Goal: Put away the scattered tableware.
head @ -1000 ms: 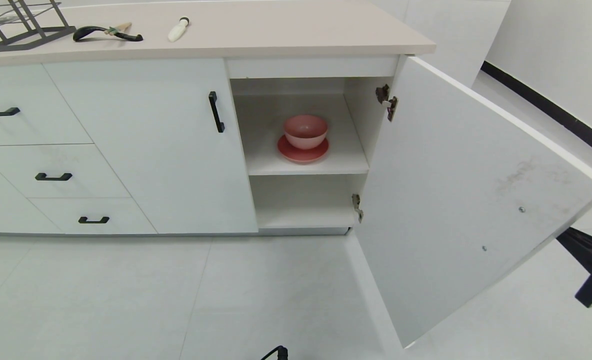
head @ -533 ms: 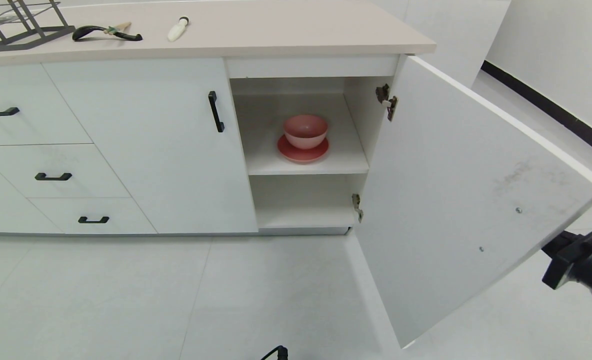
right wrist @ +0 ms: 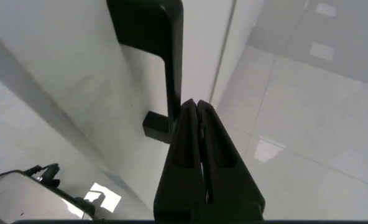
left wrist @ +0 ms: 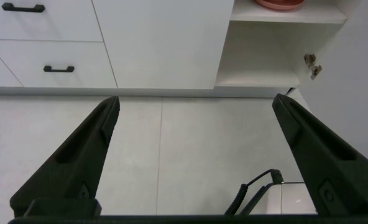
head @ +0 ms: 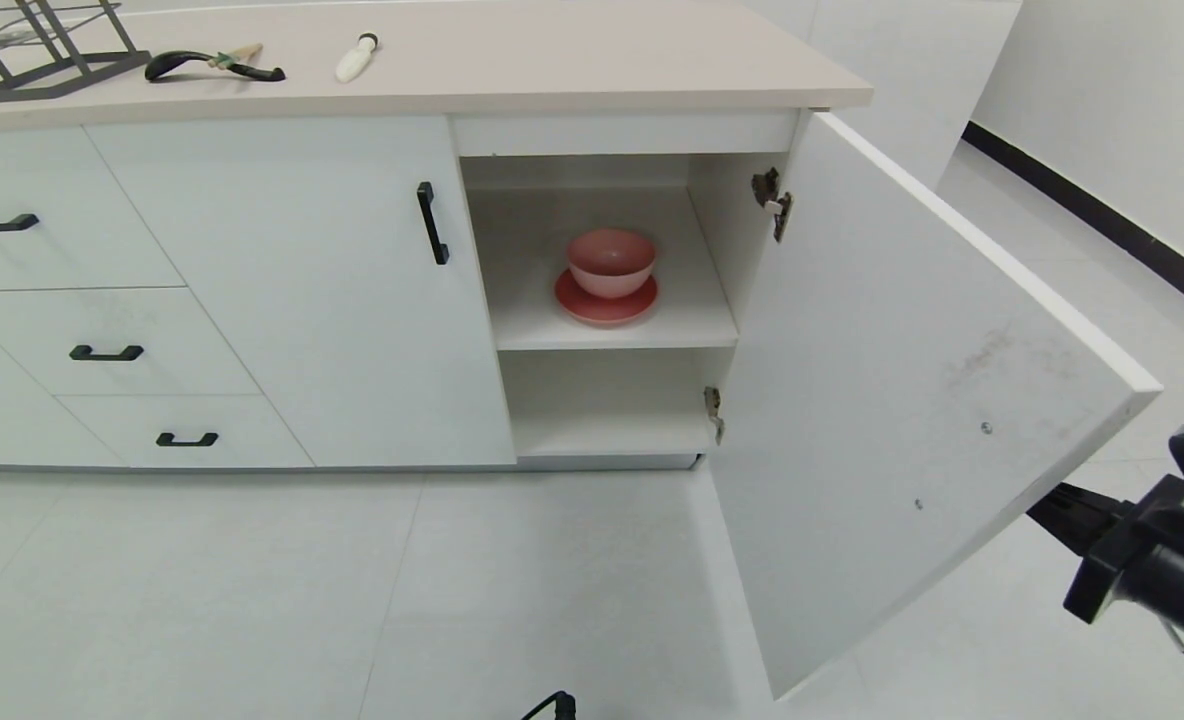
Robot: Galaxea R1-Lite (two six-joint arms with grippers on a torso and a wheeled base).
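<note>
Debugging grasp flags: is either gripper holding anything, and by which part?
Nothing held: left gripper open and empty; right gripper shut on nothing, tips at the door handle.

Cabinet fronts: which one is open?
The white hinged door on the right, swung wide, exposing the pink bowl on the red plate. The white door with the black bar handle and three drawers are shut.

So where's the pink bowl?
In the head view, the pink bowl sits on the red plate on the cabinet's upper shelf, left of the open door.
</note>
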